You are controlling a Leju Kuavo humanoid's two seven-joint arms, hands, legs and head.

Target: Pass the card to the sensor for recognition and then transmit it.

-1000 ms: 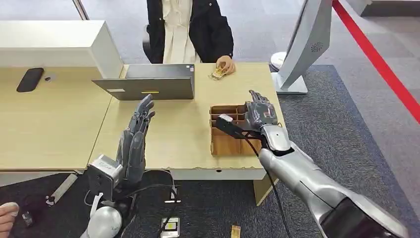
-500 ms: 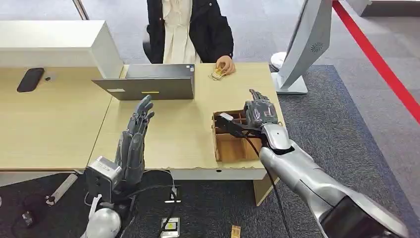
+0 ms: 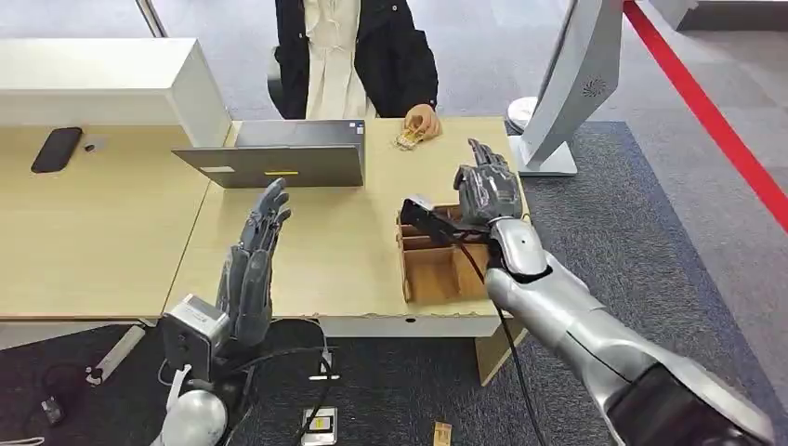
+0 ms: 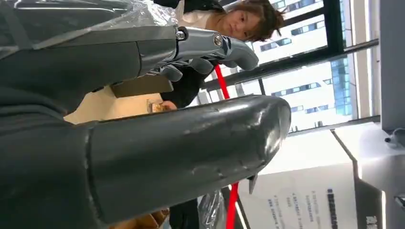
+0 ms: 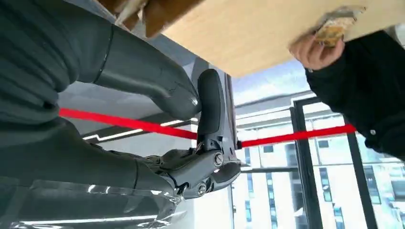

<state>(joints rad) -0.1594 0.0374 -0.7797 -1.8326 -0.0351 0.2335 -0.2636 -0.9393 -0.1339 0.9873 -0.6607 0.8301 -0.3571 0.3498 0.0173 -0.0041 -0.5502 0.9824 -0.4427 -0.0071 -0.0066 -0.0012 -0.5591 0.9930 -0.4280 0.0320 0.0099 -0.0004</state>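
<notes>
A small yellowish card (image 3: 407, 139) lies at the far edge of the wooden table (image 3: 325, 242), under the fingers of a seated person's hand (image 3: 425, 121). The right wrist view shows the same card (image 5: 334, 26) in that person's hand (image 5: 310, 50). My right hand (image 3: 488, 190) hovers above the far end of a wooden compartment box (image 3: 437, 269), its fingers closed and holding nothing (image 5: 143, 119). It is a short way from the card. My left hand (image 3: 253, 265) stands upright at the table's near edge, fingers straight and empty (image 4: 167, 143).
A grey laptop (image 3: 279, 158) stands at the back centre, with a white cabinet (image 3: 102, 84) and a black phone (image 3: 56, 149) to its left. A grey-white slanted terminal on a stand (image 3: 567, 84) sits off the table's far right corner. A black cable runs along my right wrist.
My right hand has risen and moved a little farther from me, toward the card. The wooden box has shifted slightly toward the near edge. My left hand has stayed still.
</notes>
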